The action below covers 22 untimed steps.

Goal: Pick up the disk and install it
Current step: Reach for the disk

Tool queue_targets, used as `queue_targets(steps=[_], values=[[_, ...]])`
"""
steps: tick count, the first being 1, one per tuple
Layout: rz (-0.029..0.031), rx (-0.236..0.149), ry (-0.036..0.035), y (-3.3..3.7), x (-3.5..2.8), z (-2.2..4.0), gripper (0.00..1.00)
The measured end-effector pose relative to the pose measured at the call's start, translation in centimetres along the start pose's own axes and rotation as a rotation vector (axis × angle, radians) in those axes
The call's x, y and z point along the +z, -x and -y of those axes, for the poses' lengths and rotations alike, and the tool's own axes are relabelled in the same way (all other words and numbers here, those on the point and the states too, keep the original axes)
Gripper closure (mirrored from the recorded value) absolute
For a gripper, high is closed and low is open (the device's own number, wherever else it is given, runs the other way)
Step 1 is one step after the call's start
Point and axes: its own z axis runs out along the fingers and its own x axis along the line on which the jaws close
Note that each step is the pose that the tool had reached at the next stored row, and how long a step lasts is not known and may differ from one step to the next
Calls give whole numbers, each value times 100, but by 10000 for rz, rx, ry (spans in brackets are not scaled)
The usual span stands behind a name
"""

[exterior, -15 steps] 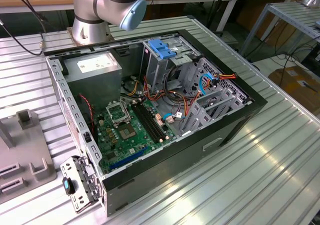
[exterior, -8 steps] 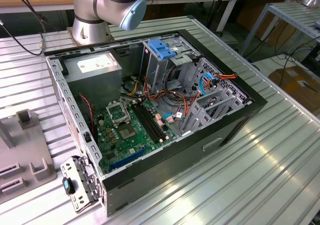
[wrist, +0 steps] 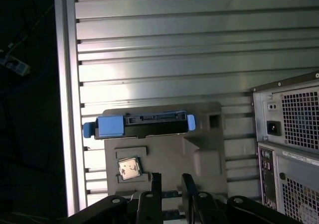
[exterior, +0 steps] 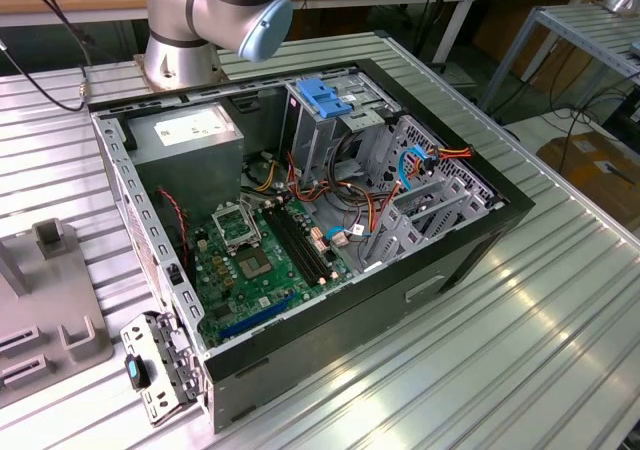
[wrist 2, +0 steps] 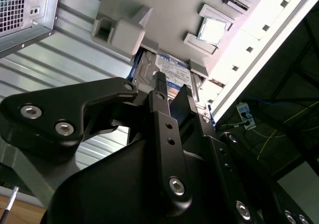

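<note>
A: Gripper state?
B: Spread apart, nothing held; it hangs by the grey fixture; disk stands on edge in that fixture's slot.
A: Grip advice?
B: I'd square the jaws across its flat faces, clear of the blue rails.

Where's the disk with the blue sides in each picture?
First wrist view: the disk lies along the grey tray's edge, beyond the gripper.
Second wrist view: the disk sits on that tray, just past the gripper.
Exterior view: the same tray, the shared landmark, is at the exterior view's left edge.
</note>
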Motion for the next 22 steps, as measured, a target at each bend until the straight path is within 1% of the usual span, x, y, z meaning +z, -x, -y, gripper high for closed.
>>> queue_targets(steps=[5, 9, 11, 13, 14, 15, 18, 19, 20, 21, 22], values=[[1, 0, -7, -9, 8, -47, 69], [0, 1, -12, -21, 20, -100, 69], [2, 3, -21, -31, 35, -154, 69], [2, 4, -24, -37, 47, -196, 69], [-3, 7, -34, -57, 77, -274, 69], [-18, 7, -59, -79, 100, -316, 69], [-22, 7, -67, -79, 100, -316, 69], [-34, 8, -67, -79, 101, -317, 69], [-89, 10, -73, -79, 102, -317, 69], [-216, 12, -84, -79, 103, -316, 69], [-357, 16, -95, -78, 106, -316, 69]])
